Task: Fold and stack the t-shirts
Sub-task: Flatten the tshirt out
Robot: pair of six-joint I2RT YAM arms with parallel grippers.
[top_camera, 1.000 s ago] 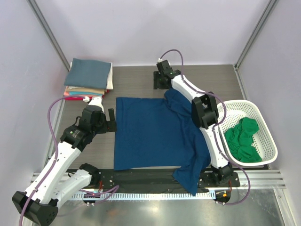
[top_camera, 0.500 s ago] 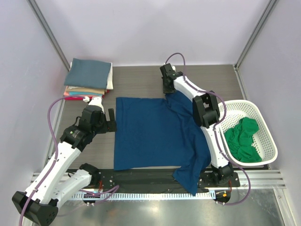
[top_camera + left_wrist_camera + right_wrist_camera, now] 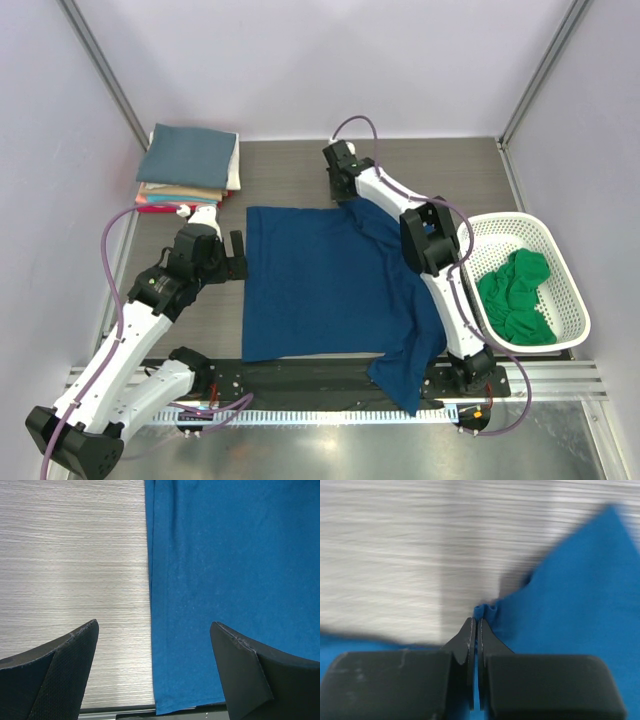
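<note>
Since a second ago, our right gripper (image 3: 343,190) has shifted a little to the left along the far side of the table (image 3: 280,170) and has closed; the left arm did not move. Now the right jaws are pressed together on a small pucker of the blue shirt (image 3: 320,280), at its far edge near the sleeve. The left gripper (image 3: 238,256) hangs with its fingers spread wide over the left edge of the same shirt, and it holds nothing.

The blue shirt lies flat in the middle of the table, between the stack of folded shirts (image 3: 190,160) at the far left and the basket (image 3: 565,262) at the right, where a green shirt (image 3: 518,295) waits. We judge that its long axis runs left to right, with the hem on the left and the sleeves on the right; one sleeve hangs over the near edge. From the pinched point, the body of the shirt lies toward the arm bases, so we think the coming fold must carry this far edge toward the near side. For the hem, the left arm is the nearer one.
</note>
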